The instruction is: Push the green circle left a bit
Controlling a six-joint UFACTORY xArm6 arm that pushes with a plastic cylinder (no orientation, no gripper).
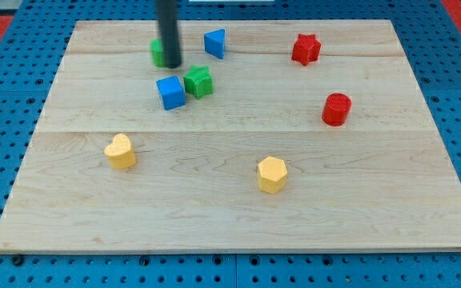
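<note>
The green circle (158, 53) sits near the view's top left on the wooden board (238, 192), partly hidden behind my rod. My tip (171, 65) rests against the circle's right side. A green star (199, 81) lies just below and right of the tip. A blue cube (170, 93) lies below the tip, touching the green star's left side.
A blue triangle (215, 42) lies right of the rod near the top edge. A red star (305, 49) is at the top right, a red cylinder (336, 109) at the right. A yellow heart (120, 151) and a yellow hexagon (271, 174) lie lower down.
</note>
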